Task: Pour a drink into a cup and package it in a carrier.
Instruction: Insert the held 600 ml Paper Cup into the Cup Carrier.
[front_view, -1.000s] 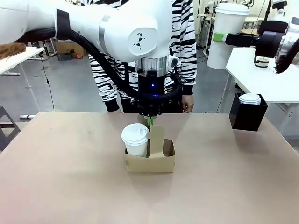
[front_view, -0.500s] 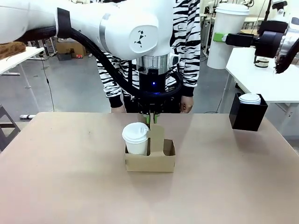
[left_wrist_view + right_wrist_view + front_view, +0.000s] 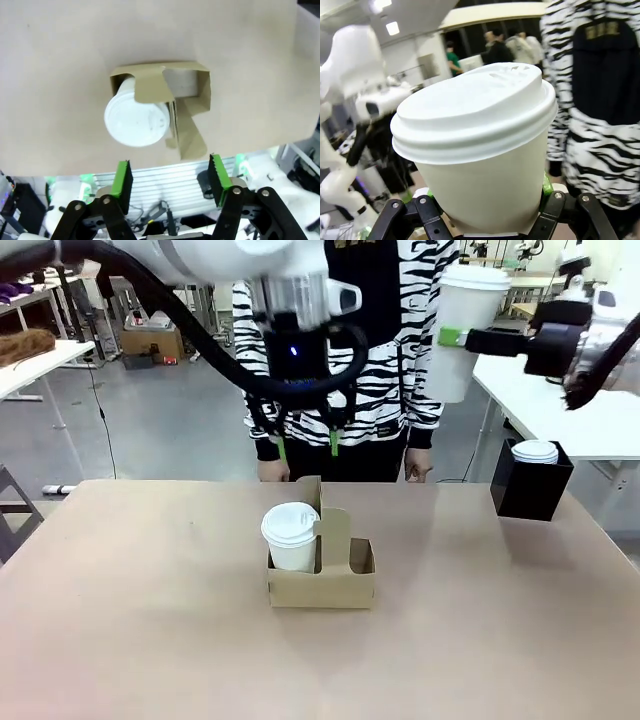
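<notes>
Cup: the white paper cup stands upright in the carrier's left compartment, as the front view shows it, with its sides plain and unprinted.
Lid: a white domed lid sits on the cup; the left wrist view looks down on its round top.
Carrier: the brown cardboard carrier rests near the middle of the table, its handle tab upright and just beside the cup.
Left gripper: the left gripper hangs well above the carrier, a little to its far side, jaws spread wide with nothing between the green pads.
Right gripper: the right gripper is high at the right, clamped on the sides of a second cup, white and lidded, held upright off the table.
Second cup's lid: a moulded sip hole shows near its far rim in the right wrist view.
Black box: a black box stands at the table's far right corner, with flat lids stacked in it.
Person: a person in a zebra-striped top stands at the far edge, both hands low beside the table.
Writing: pale print on the person's dark front is too blurred to read.
</notes>
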You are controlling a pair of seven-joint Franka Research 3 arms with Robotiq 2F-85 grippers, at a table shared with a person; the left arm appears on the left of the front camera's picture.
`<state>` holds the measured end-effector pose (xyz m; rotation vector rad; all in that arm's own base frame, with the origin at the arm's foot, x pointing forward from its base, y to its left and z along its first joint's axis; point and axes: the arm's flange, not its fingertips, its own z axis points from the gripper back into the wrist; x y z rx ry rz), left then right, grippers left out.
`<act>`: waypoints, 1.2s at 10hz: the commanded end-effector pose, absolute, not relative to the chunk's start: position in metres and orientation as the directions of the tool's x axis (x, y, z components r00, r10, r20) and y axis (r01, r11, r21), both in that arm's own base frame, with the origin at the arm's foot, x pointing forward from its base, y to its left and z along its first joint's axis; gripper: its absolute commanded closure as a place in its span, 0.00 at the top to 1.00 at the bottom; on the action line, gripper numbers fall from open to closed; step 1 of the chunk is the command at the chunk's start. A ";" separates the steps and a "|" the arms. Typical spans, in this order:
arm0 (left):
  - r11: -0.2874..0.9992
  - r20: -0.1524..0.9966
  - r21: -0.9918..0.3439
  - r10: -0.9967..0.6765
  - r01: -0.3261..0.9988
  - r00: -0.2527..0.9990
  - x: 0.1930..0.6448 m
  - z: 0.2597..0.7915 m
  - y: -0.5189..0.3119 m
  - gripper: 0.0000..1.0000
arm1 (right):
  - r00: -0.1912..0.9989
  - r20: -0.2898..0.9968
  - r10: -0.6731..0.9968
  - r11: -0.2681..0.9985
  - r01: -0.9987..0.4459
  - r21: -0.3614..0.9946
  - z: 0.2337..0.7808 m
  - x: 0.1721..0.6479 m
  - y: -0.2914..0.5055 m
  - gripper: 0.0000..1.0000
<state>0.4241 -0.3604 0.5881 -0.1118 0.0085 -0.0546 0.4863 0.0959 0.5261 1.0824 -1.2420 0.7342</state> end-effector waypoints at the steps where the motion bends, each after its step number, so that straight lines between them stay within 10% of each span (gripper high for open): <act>1: 0.973 -0.061 -0.131 -0.199 0.189 0.978 0.417 0.609 -0.324 1.00 | 0.195 0.978 -0.067 0.194 -0.959 0.205 0.511 0.512 0.122 0.80; 6: 0.872 0.049 -0.205 -0.445 0.445 0.894 0.430 0.622 -0.186 1.00 | 0.097 0.995 -0.015 -0.088 -0.992 0.096 0.436 0.491 0.180 0.80; 12: 0.866 0.081 -0.159 -0.468 0.475 0.880 0.442 0.626 -0.169 1.00 | 0.124 0.992 -0.011 -0.064 -0.990 0.123 0.430 0.489 0.187 0.80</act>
